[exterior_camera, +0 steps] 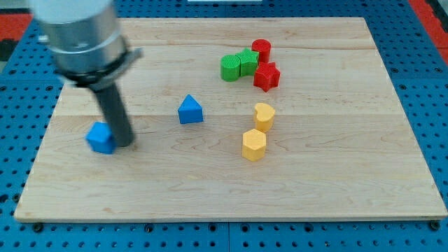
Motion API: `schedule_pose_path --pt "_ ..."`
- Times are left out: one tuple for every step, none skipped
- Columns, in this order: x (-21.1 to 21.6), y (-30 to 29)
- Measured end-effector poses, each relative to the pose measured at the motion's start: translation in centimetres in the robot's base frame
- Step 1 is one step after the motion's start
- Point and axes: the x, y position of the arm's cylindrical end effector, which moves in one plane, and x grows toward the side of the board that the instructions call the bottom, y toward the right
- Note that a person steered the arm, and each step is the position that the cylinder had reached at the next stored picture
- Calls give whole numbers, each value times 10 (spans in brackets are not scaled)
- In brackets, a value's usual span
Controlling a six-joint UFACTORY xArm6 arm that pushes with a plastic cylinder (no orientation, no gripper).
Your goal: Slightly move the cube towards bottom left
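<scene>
A blue cube (101,138) lies on the wooden board (231,189) at the view's left. My tip (124,143) stands right beside the cube, touching or almost touching its right side. The dark rod runs up from there to the grey arm body (78,35) at the view's top left.
A blue triangular block (190,110) sits right of the cube, near the middle. A yellow heart-like block (264,116) and a yellow hexagonal block (254,145) lie right of centre. Two green blocks (238,65), a red cylinder (261,50) and a red star-like block (267,75) cluster at the top.
</scene>
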Motion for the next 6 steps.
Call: schedule_pose_path --pt "-3 34" --pt "-30 13" --pt "-35 -28" --pt "25 -39" --pt "20 74" --pt "3 143"
